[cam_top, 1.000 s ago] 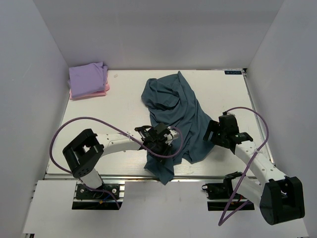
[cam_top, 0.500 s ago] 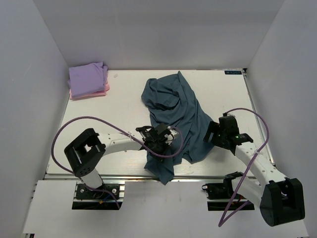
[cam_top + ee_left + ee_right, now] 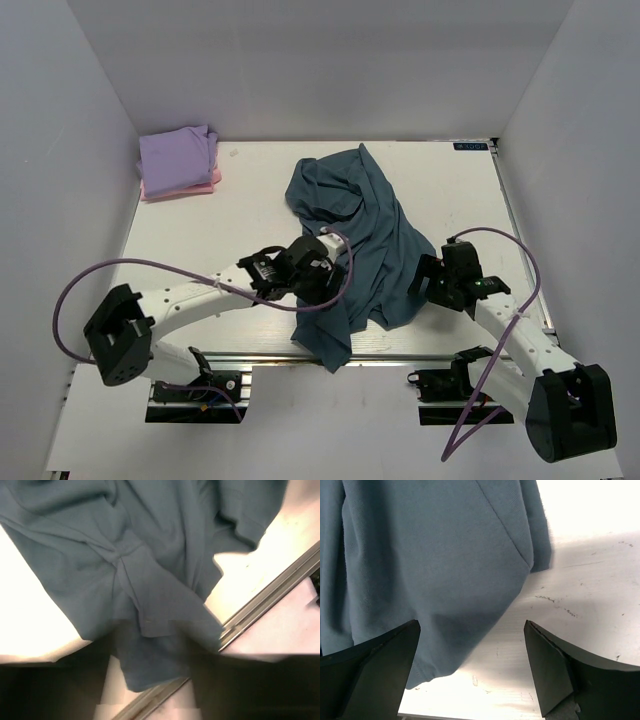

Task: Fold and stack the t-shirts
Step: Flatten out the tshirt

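The dark teal-blue t-shirt lies crumpled mid-table, and its lower flap hangs over the near edge. In the back left corner the lavender t-shirt is folded on top of the pink t-shirt. My left gripper hovers over the teal shirt's lower left part. Its wrist view is blurred: the dark fingers stand apart above the teal cloth, gripping nothing I can see. My right gripper is open wide at the shirt's right hem, one finger over cloth, the other over bare table.
White walls close in the table on three sides. A metal rail runs along the near edge, under the hanging flap. Purple cables loop from both arms, the left one out to the left.
The left arm has swung out to the left and its gripper has drawn back a little, away from the near edge. The right gripper shifted slightly. The shirt's shape is almost unchanged.
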